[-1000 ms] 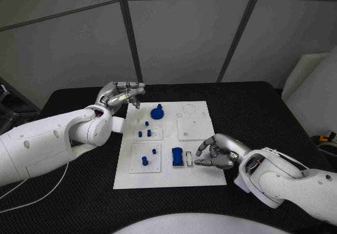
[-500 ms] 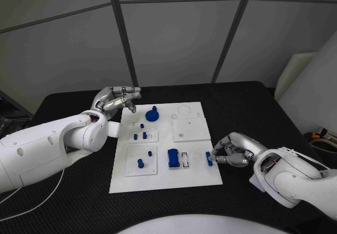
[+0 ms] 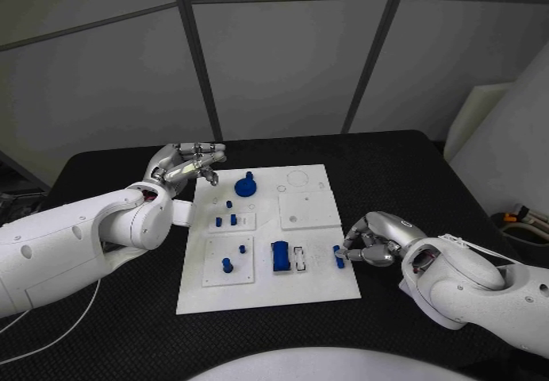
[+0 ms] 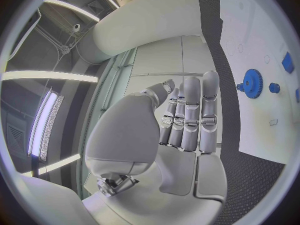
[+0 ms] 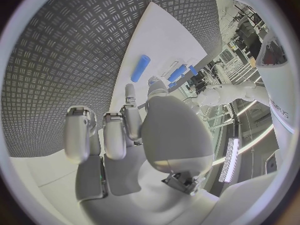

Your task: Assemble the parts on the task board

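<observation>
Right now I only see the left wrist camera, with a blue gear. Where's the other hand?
Observer: In the head view, the right hand is at the right edge of the task board.
Operator: Is it holding something?
Observer: No. A small blue peg lies on the board, just by its fingertips.
Operator: What's near the peg?
Observer: A blue block, further in toward the board's middle.

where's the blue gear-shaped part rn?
Head view: the blue gear-shaped part sits at the far end of the white task board, just right of the left hand.
</observation>
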